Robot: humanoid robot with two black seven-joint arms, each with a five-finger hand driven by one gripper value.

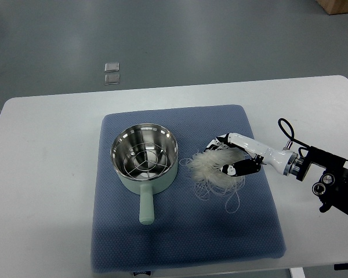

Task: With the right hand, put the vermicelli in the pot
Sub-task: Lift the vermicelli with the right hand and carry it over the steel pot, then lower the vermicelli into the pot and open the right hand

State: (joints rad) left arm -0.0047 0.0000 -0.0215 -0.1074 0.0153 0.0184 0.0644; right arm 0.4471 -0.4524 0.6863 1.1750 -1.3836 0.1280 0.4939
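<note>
Vermicelli [213, 168] sits in my right hand [235, 157], fingers curled around the clump, pot [145, 157] just left of it. Loose strands trail below my grip; I fear they snag the mat [185, 243] and spill.

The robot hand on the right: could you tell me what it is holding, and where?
The right robot hand has its fingers closed on the vermicelli, at the bundle's right end; loose strands trail onto the blue mat.
</note>
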